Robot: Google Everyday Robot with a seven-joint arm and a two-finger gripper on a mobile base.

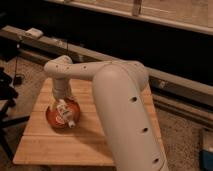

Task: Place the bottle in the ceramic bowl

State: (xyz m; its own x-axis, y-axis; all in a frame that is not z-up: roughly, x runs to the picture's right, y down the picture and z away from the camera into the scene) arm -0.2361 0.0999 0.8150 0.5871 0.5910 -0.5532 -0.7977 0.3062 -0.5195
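The orange-red ceramic bowl [54,119] sits on the left part of a wooden table [50,145]. The small white bottle [66,116] lies tilted inside the bowl, its cap end pointing toward the bowl's front right rim. My gripper [61,104] hangs at the end of the white arm, right above the bowl's back edge and at the bottle's upper end. I cannot tell whether it still touches the bottle.
My large white arm [125,110] covers the right half of the table. A dark ledge with a small white object [34,33] runs behind. A black stand [7,97] is at the left. A blue thing [206,150] lies on the floor at the right.
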